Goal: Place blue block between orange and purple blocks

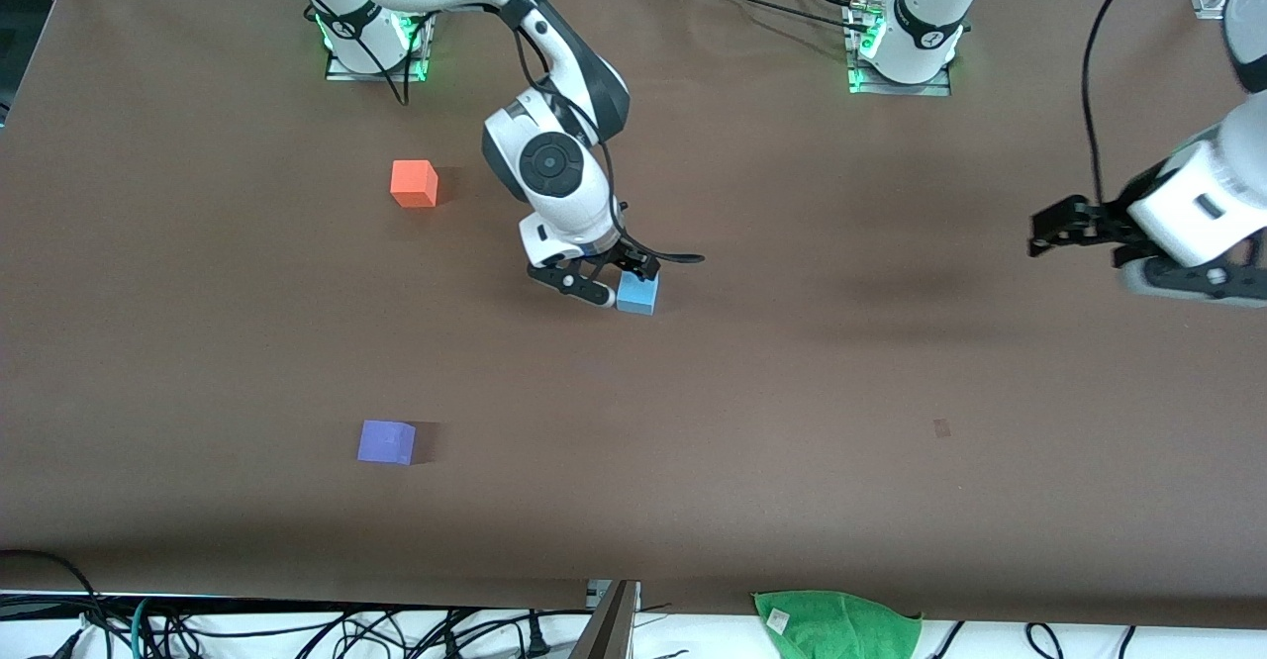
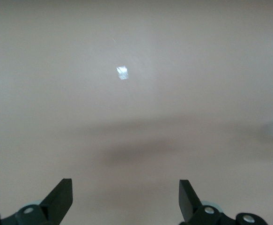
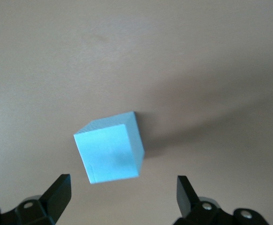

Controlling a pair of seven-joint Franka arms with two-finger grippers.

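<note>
The sky-blue block sits on the brown table near its middle. My right gripper hangs well above it, open, its fingers not around the cube. In the right wrist view the blue block lies just ahead of the open right gripper, tilted to the fingers' line. The orange block stands toward the right arm's end, nearer the bases. The purple block lies nearer the front camera, roughly in line with the orange one. My left gripper waits open over the left arm's end; the left wrist view shows the left gripper empty.
A green cloth hangs at the table's front edge. A small pale mark is on the table mat, seen as a shiny mark in the left wrist view. Cables trail under the front edge.
</note>
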